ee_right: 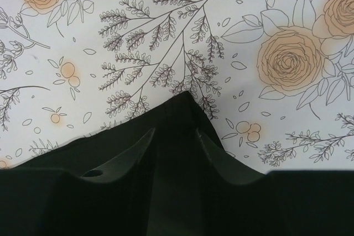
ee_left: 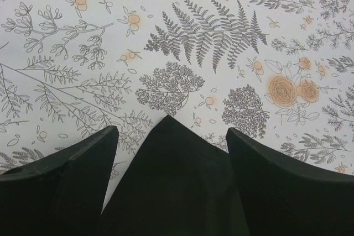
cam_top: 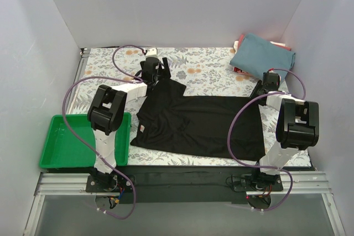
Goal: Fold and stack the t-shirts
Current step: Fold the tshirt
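White walls (cam_top: 166, 4) enclose floral tablecloth (cam_top: 204, 64) — black t-shirt (cam_top: 204, 122) spread flat.

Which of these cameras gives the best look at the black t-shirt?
The top external view. There the black t-shirt lies spread out whole on the floral table cover, so its full outline and sleeves show. The left wrist view catches only one pointed corner of it, close up, and the right wrist view likewise shows just a corner.
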`<state>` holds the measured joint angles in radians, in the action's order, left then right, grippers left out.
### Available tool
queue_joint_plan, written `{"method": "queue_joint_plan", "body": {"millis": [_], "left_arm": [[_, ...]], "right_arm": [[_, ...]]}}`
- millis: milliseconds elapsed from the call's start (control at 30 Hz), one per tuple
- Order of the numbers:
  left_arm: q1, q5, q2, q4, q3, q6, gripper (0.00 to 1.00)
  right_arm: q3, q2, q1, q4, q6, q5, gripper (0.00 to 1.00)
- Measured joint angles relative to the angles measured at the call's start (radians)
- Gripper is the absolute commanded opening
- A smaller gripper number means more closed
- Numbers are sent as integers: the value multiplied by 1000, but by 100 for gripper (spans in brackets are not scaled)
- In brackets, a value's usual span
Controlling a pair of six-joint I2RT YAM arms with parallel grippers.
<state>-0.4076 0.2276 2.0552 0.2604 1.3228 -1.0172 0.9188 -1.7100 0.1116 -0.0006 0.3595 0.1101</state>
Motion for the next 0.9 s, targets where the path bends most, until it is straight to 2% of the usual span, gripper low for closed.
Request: {"method": "queue_joint_plan", "body": {"millis": [167, 267, 467, 633, 900], "left_arm": [[0, 0, 60, -6, 68, 21, 78], [0, 0, 91, -21, 98, 37, 77], [0, 1, 160, -33, 174, 69, 77], [1, 0, 219, -52, 236, 82, 70], [1, 16, 219, -81, 214, 75, 67]], "right_arm": [[0, -11, 0, 1, 0, 2, 17], [0, -14, 0, 1, 0, 3, 13], [0, -18, 0, 2, 0, 2, 9], [0, -19, 0, 4, 0, -1, 9], [1, -25, 0, 14, 0, -10, 9]]}}
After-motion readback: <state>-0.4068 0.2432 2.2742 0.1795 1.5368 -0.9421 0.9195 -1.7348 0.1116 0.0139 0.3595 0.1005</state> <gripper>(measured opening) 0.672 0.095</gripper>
